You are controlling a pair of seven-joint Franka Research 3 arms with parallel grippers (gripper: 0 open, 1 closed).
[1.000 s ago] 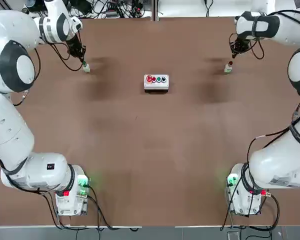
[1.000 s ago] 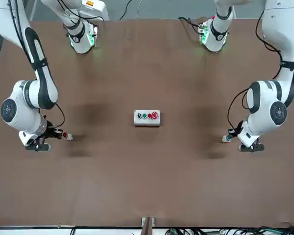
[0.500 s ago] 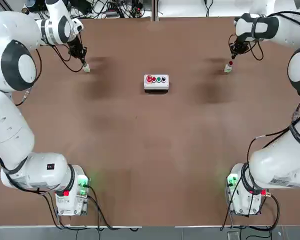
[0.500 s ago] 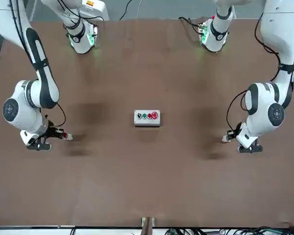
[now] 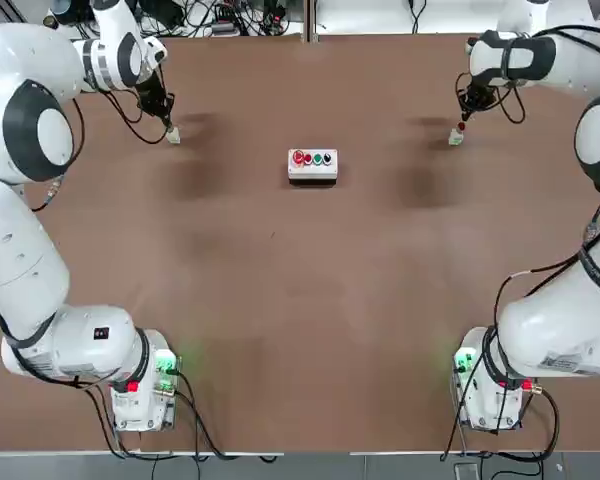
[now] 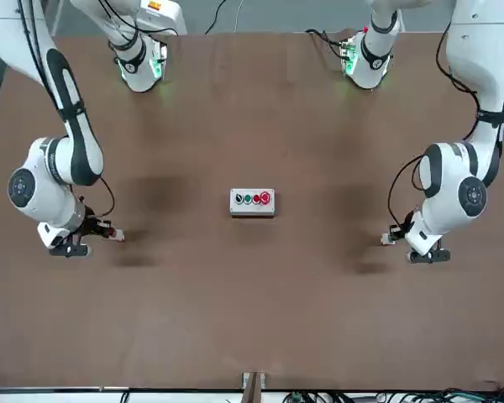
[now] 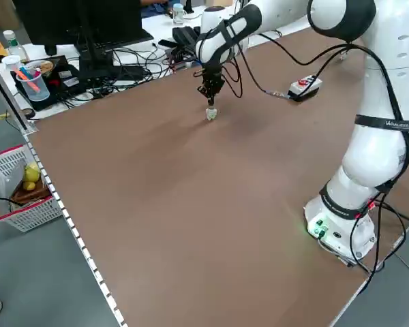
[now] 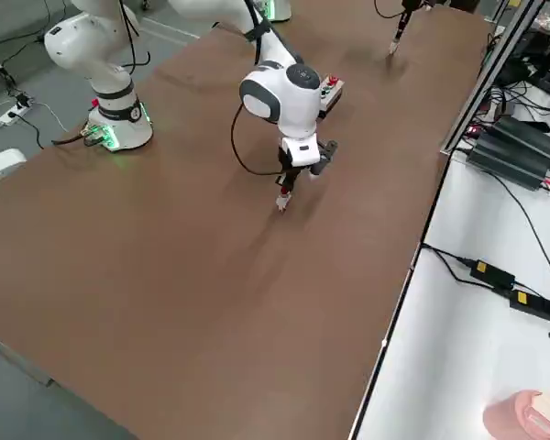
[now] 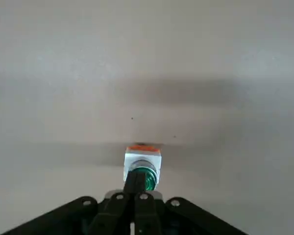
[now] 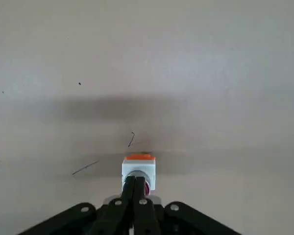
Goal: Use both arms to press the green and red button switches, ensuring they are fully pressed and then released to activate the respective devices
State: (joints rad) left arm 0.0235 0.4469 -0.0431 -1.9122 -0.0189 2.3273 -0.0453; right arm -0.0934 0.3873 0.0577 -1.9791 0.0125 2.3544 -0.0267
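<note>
Both switches look tiny, light and tippy, so press straight down on the caps: the green switch point(image 9: 142, 170) sits far left under the clenched left gripper point(image 9: 135, 184), the red switch point(image 10: 138, 172) far right under the clenched right gripper point(image 10: 134, 185).

in the left wrist view the closed fingertips point(image 9: 135, 182) cover part of the green button switch point(image 9: 146, 177), so contact with its cap cannot be told. in the right wrist view the red button switch point(image 10: 138, 172) shows only a sliver of red behind the closed fingertips point(image 10: 134, 185). from overhead both switches are too small to read.
</note>
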